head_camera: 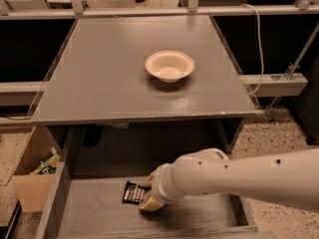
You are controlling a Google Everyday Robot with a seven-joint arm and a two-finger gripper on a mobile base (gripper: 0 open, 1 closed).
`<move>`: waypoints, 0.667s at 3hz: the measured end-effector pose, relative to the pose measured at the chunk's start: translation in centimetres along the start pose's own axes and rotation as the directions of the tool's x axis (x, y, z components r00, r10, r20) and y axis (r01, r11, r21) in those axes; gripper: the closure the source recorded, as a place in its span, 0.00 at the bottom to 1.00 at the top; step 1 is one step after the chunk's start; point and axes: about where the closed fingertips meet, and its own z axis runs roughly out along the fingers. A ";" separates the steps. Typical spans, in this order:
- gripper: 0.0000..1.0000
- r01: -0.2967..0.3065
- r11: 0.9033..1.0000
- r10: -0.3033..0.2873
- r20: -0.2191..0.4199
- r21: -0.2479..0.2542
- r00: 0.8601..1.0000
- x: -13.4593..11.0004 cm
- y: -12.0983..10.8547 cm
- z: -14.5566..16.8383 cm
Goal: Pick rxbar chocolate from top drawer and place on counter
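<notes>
End effector [150, 203] seemingly on 1 rxbar chocolate [133, 193]

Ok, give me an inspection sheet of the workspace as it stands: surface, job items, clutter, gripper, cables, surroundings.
Surface: counter, matte grey, with a white bowl right of centre.
Job's things: top drawer open below the counter; rxbar chocolate lying flat on the drawer bottom, not yet on the counter.
Clutter: cardboard box on the floor left of the drawer, green packaging inside.
Gripper: gripper down in the drawer at the bar's right end; grasp cannot be told.
Cables: white cable running down past the counter's right edge.
Surroundings: speckled floor.
</notes>
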 end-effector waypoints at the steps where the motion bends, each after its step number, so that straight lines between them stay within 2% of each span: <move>1: 1.00 0.000 1.000 0.000 0.000 0.000 1.000 -0.3 0.0 -0.1; 2: 1.00 0.015 1.000 -0.015 0.037 0.001 0.999 -2.3 -1.8 -4.2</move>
